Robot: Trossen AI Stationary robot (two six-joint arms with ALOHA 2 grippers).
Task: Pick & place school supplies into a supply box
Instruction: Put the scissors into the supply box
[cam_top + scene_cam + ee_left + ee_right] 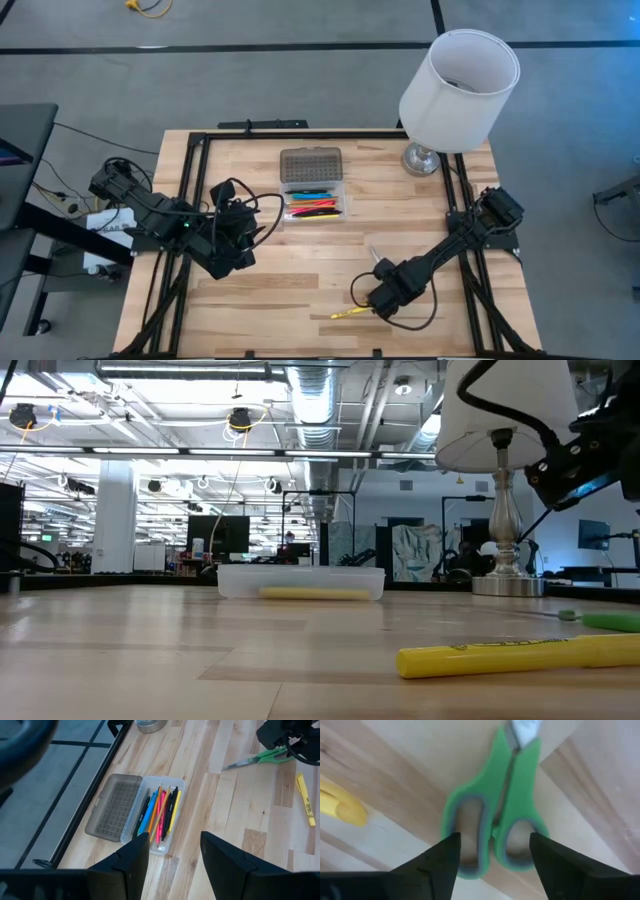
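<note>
Here our right gripper (492, 852) hangs low near the tabletop's (250, 290) front edge, fingers spread apart and bracketing the handles of the green-handled scissors (492, 815), which lie flat and ungrasped. We judge the handles could slip or swing as the fingers close, since the loops are smooth and rounded. The yellow marker (350, 314) lies just beside them and could get knocked towards the front edge. The supply box (315, 202) sits open toward the back edge, pens already inside, its grey lid (310, 163) folded behind. The lamp (455, 80) stands at the back right corner, near the path there. Our left gripper (172, 852) waits released at the left edge.
</note>
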